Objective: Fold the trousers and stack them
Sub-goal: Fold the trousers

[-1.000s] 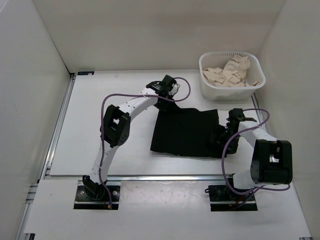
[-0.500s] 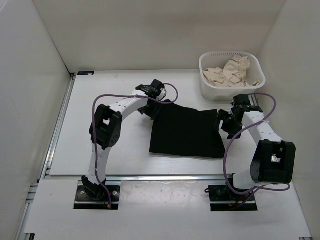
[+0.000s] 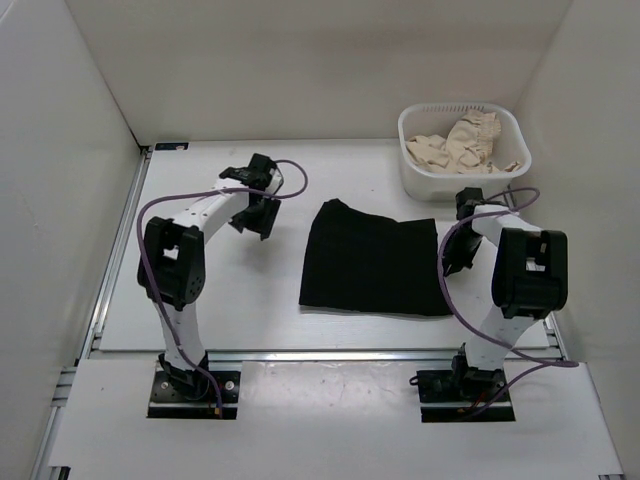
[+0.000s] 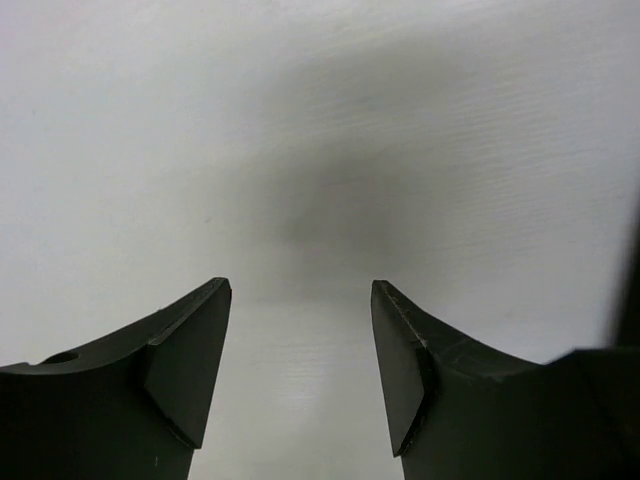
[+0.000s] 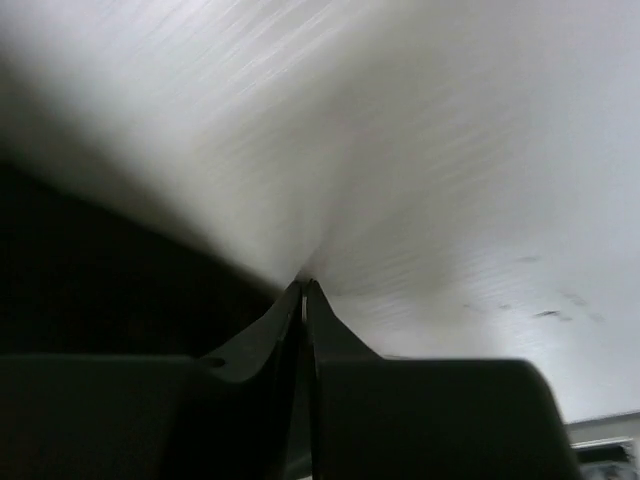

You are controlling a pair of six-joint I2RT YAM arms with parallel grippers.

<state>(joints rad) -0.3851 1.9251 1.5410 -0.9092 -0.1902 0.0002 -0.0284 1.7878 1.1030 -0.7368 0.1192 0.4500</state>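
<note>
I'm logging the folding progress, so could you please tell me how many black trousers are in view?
1: the trousers lie folded in the middle of the table. Others might be hidden under the cream garments in the basket.

The right gripper [image 5: 304, 295] filled the lower part of the view, its two dark fingers [image 5: 255, 350] rising from the bottom edge and meeting tip to tip near the centre. Only a hairline seam ran between them, and nothing showed caught in it. Beyond the tips lay the white table [image 5: 450, 150], smeared into pale diagonal streaks by blur. The trousers [image 5: 90, 270] took up the left side as a black mass, their edge slanting down towards the fingertips; whether the cloth touched them could not be told. A few small dark marks [image 5: 550, 315] sat on the table at the right.
</note>
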